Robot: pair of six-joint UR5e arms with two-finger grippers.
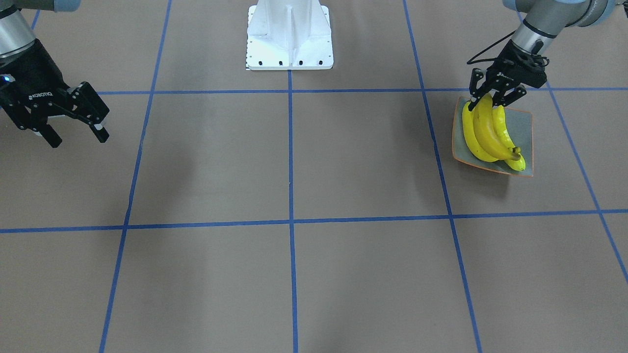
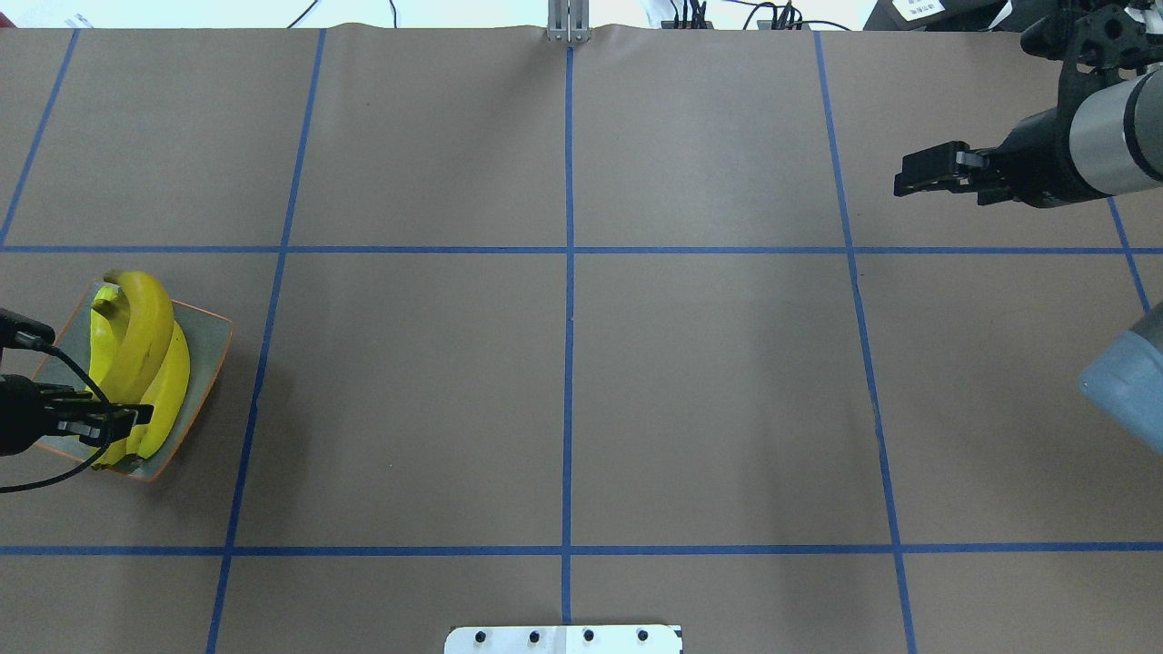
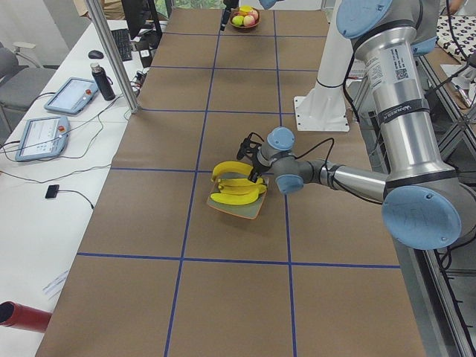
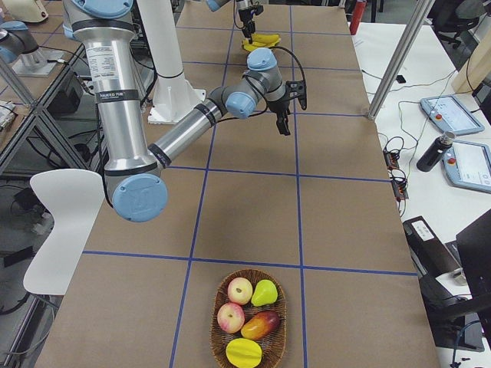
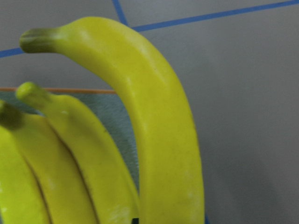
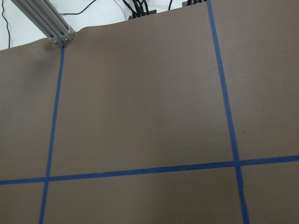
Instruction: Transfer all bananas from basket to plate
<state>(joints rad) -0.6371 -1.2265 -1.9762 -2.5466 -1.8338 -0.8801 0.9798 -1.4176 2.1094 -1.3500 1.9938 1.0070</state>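
Overhead exterior puts four glossy, curved yellow bananas (image 2: 136,363) stacked on the square grey-blue plate with a thin orange rim (image 2: 207,338), near the table's left edge. The left gripper (image 1: 486,103) is letting go of the near end of the topmost banana (image 2: 147,318), which lies over the other three with its stem tip reaching past the plate's far rim. The right gripper (image 1: 77,139) hangs spread and empty, well apart. The woven basket (image 4: 249,272) holds other fruit and no banana that shows. The likely trouble comes at release. The top banana could slide on the slick three beneath and roll off the plate. Fingers pulling away might also drag it along or shove the plate.
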